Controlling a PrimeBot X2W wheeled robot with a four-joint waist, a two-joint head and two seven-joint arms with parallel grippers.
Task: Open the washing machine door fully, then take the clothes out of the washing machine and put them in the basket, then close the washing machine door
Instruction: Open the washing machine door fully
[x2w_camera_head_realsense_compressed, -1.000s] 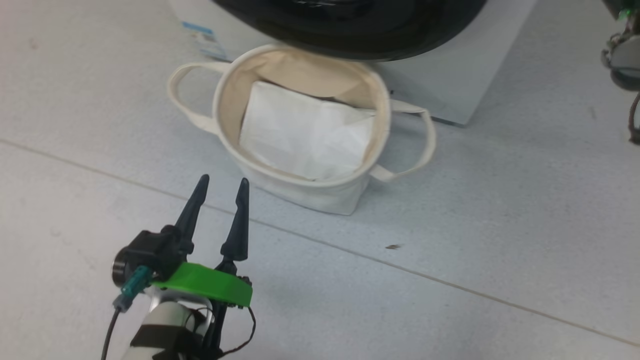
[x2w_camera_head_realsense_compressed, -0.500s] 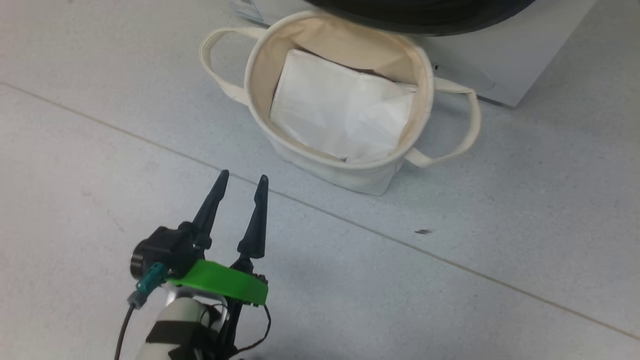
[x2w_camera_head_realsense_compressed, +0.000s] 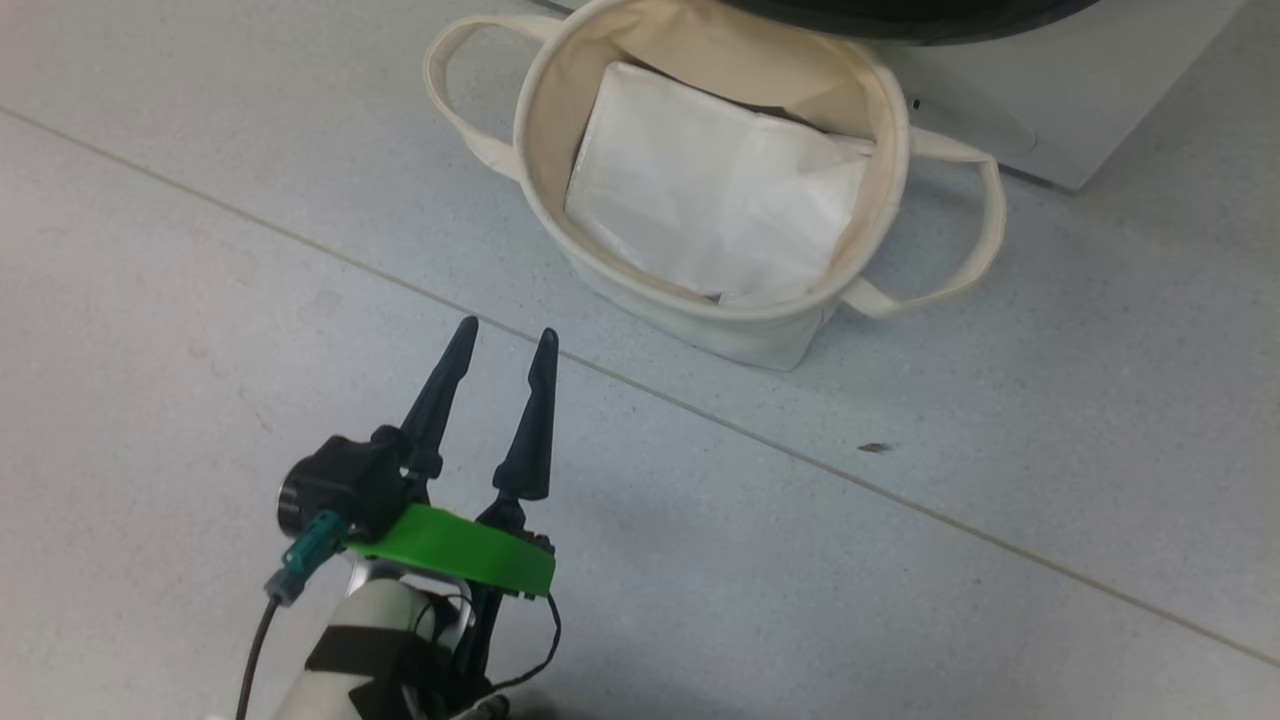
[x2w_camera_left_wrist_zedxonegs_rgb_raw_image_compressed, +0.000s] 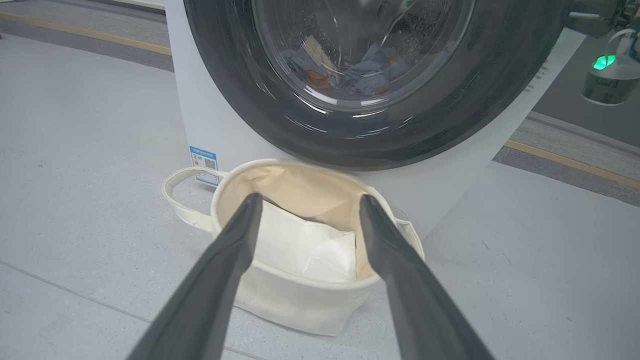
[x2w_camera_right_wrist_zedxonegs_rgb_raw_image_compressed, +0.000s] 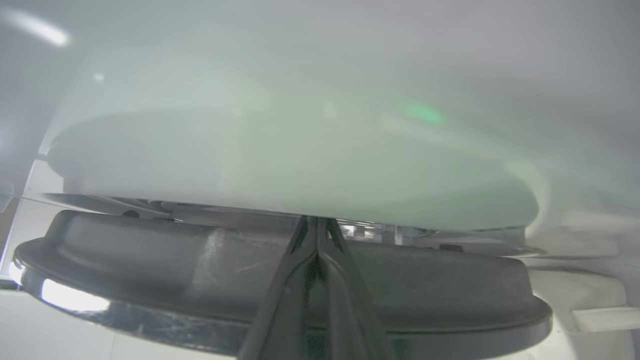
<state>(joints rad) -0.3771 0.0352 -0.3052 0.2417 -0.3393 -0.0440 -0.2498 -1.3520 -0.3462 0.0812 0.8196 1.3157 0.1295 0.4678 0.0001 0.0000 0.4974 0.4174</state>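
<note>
Left gripper idle by the basket; right gripper at the washing machine door.
Head view: the left gripper, fingers fully apart and empty, hovers over the floor near the basket, which stands against the washing machine with a white sheet inside. Left wrist view: the clothes lie behind the door's glass. Right wrist view: the right gripper's fingers, pressed together, reach the gap between door and washer front.

My left hand, on a pale forearm, holds its two dark fingers apart; my right hand has its fingers pressed together.
</note>
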